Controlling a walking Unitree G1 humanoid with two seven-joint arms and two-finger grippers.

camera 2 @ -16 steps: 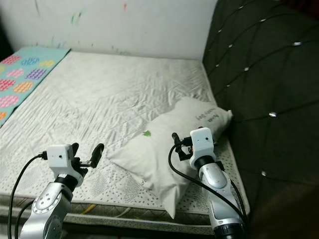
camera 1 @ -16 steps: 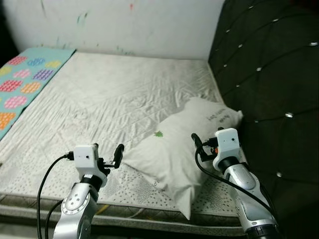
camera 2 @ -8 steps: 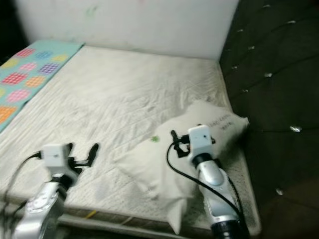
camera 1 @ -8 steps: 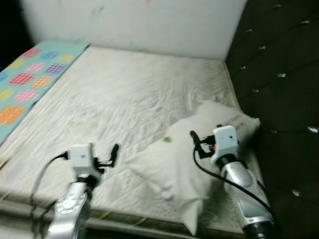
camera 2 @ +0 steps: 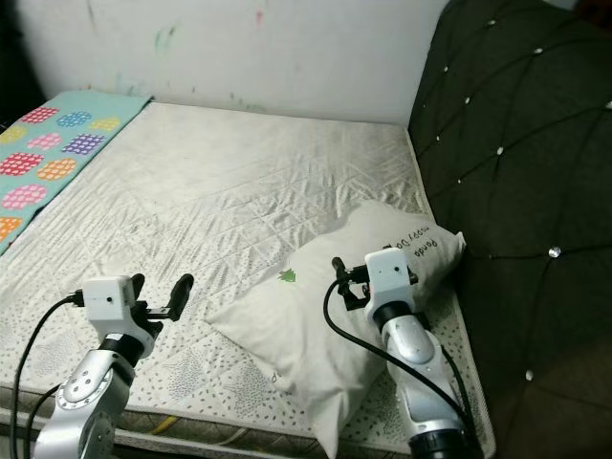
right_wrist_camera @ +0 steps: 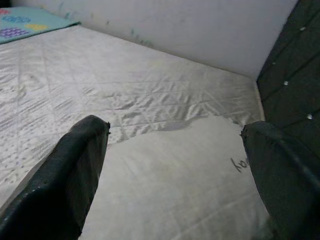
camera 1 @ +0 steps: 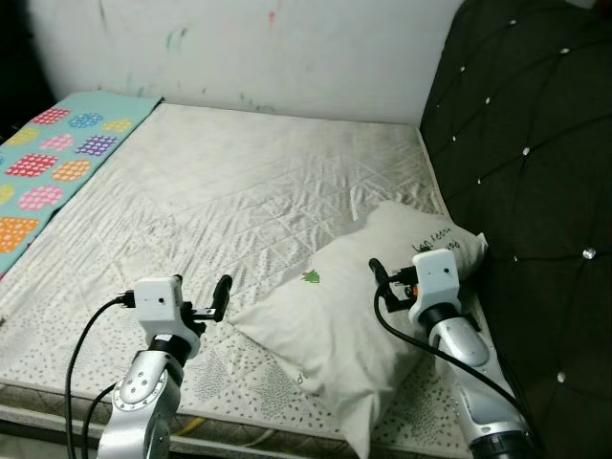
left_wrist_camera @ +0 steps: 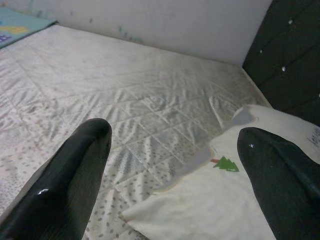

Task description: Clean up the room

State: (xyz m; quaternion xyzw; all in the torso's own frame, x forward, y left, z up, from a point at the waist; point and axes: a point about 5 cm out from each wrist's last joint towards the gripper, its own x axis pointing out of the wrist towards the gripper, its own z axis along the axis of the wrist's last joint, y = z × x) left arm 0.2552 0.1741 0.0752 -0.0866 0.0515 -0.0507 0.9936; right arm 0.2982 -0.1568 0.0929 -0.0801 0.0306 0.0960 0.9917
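Pillow (camera 1: pixel 354 287) lies askew on the bed (camera 1: pixel 220 191) by the headboard (camera 1: pixel 526 143), near corner overhanging. Looks soft, light, floppy; pinch a corner or edge. Left gripper (camera 1: pixel 206 304) and right gripper (camera 1: pixel 394 279) hover spread and empty.

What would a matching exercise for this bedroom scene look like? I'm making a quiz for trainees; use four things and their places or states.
Things:
1. pillow
2. patterned blanket
3. headboard
4. left gripper

Places or states:
A. dark and tufted, on the robot's right
B. open, above the mattress's near edge
C. white, lying by the headboard under the right gripper
D. teal with coloured patches, far left

Pairs: 1-C, 2-D, 3-A, 4-B
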